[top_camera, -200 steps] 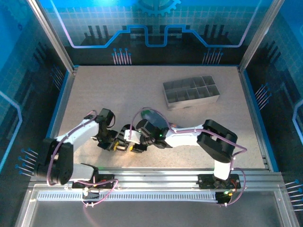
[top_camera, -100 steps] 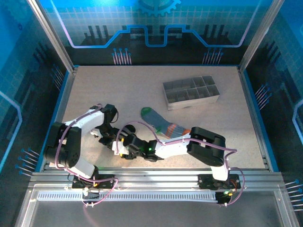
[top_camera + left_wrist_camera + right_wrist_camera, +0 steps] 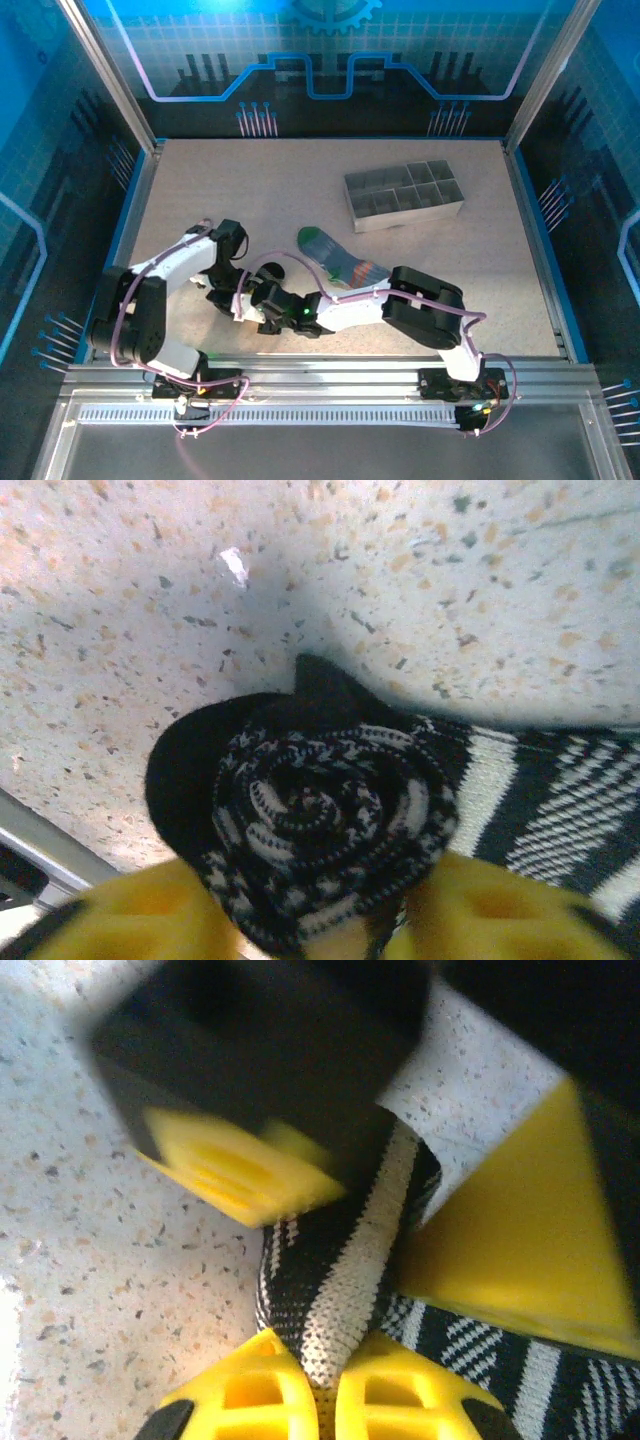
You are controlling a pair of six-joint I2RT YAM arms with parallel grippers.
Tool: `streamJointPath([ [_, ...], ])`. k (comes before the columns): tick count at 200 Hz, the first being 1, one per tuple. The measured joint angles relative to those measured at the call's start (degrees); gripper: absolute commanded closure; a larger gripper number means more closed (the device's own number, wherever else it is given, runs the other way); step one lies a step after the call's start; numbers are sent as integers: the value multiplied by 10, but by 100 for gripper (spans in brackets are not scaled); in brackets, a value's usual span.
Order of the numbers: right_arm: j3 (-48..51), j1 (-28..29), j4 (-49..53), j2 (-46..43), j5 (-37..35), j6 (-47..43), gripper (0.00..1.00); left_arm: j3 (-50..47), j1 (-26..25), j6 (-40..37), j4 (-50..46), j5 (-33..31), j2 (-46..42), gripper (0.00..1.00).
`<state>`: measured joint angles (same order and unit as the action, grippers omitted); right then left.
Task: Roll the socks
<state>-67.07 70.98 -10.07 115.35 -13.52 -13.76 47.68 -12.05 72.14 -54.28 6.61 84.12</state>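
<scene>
Two socks: black sock [image 3: 330,805], blue-grey sock [image 3: 343,264]; one divided tray [image 3: 402,218].

Black sock [image 3: 320,820]: knitted cloth, ribbed, matt, white stripes knitted in. Striped sock [image 3: 338,264]: soft knit, matt. Tabletop [image 3: 450,600]: speckled, stone-like, dull. Tray [image 3: 400,216]: grey, smooth, matt. Fingers [image 3: 250,1400] of right gripper [image 3: 322,1360]: yellow plastic, ridged.
</scene>
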Motion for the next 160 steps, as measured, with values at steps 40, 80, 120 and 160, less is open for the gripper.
streamJointPath([
  [40,51,-51,-42,-19,116,79,100,-1,10,-3,3,-8,-118,20],
  [80,84,-96,-104,-16,225,151,100,-59,12,-19,57,20,-207,29],
  [120,90,-120,-128,-6,286,187,100,-138,-2,-15,118,49,-224,35],
  [160,80,-132,-125,4,319,205,100,-154,-17,-11,180,50,-176,53],
])
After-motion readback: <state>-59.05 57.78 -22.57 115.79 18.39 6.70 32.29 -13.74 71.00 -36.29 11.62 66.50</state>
